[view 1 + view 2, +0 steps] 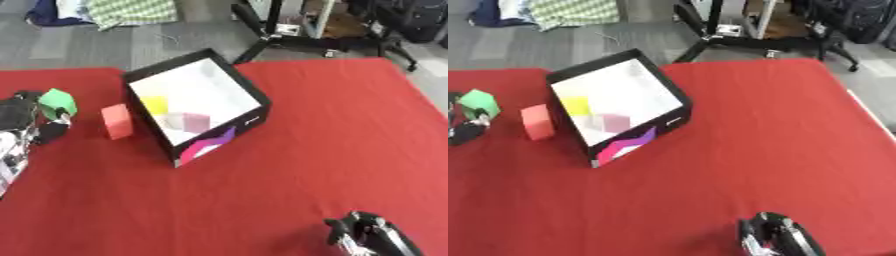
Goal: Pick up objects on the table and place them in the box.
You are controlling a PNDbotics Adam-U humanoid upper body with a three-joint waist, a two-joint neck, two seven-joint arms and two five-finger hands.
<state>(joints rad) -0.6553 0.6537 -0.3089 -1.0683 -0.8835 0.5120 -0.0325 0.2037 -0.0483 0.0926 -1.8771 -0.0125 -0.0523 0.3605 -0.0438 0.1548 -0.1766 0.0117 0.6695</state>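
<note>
The left hand [35, 117], fingers curled around a green foam block [58, 102], holds it beside the black-walled white-floored box [254, 97], ready for dropping in.

Left hand [24, 117], left edge of frame, black with silver-white patterned forearm, right hand [367, 234], lower right, glossy black with silver joints

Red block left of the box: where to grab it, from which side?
Pinch the red block across its two broad faces, coming down from above. It stands upright on the red table, narrow top free. The box wall sits close to its right, and the left hand holds the green block.
</note>
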